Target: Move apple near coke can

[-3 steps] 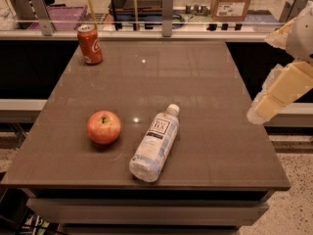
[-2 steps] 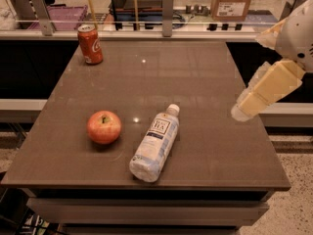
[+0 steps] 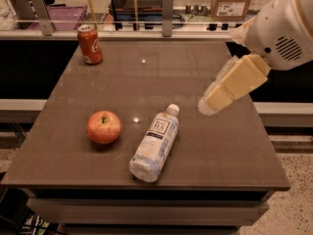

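Note:
The red-orange apple sits on the brown table at the front left. The red coke can stands upright at the table's far left corner, well apart from the apple. My gripper hangs above the table's right side, at the end of a cream forearm reaching in from the upper right. It is to the right of the apple, beyond the bottle, and touches nothing.
A clear plastic bottle with a white label lies on its side between the apple and the gripper. A rail with posts runs behind the table's far edge. A cardboard box stands behind it.
My arm has swung in from the right edge to the left, over the table. The apple, the can and the bottle have not moved.

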